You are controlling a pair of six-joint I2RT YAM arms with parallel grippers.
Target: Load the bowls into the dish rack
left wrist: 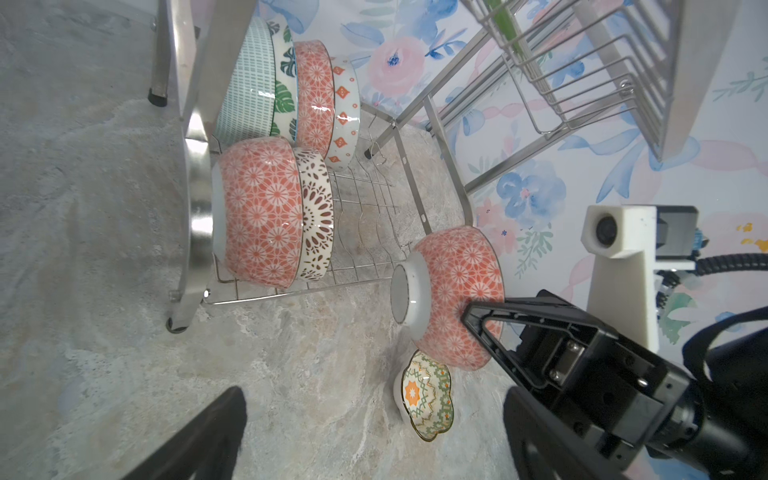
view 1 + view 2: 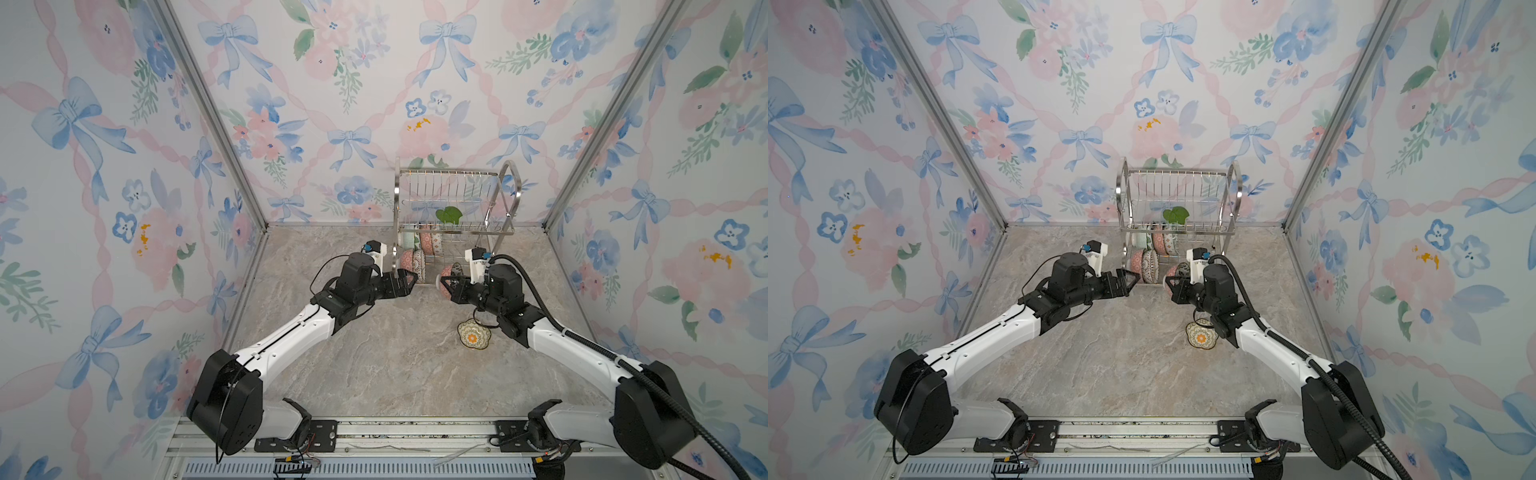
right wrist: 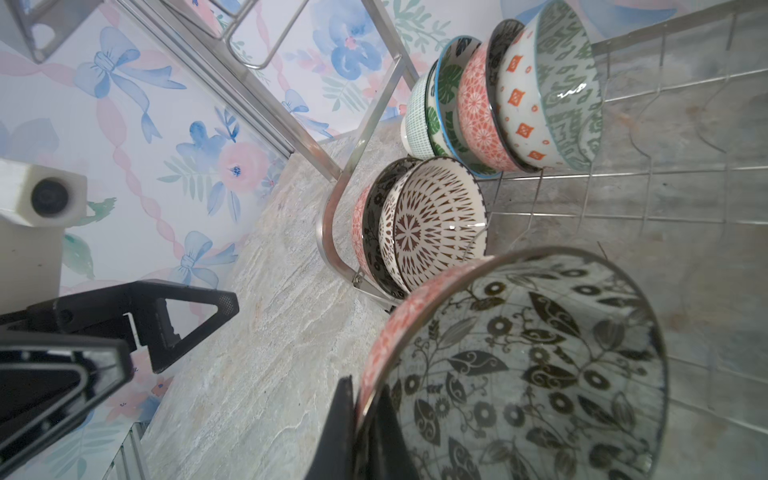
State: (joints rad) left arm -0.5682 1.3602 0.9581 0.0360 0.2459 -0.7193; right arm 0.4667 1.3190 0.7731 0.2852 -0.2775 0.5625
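The steel dish rack [image 2: 449, 171] [image 2: 1179, 170] stands at the back wall. On its lower tier several bowls [image 1: 291, 83] stand on edge in the back row. In front of them are an orange bowl [image 1: 257, 212] and a brown lattice bowl [image 3: 436, 224]. My right gripper [image 2: 444, 286] [image 3: 365, 390] is shut on the rim of an orange bowl with a dark floral inside [image 1: 453, 291] [image 3: 519, 365], held on edge just off the rack's front. My left gripper [image 2: 405, 282] [image 1: 374, 440] hangs open and empty beside the rack. A scalloped yellow-orange bowl [image 2: 474, 332] [image 1: 428, 395] lies on the table.
A green leaf-shaped thing [image 2: 449, 215] sits on the rack's upper tier. Floral walls close in the marble table [image 2: 374, 365] on three sides. The arm bases sit on a rail [image 2: 415, 432] at the front edge.
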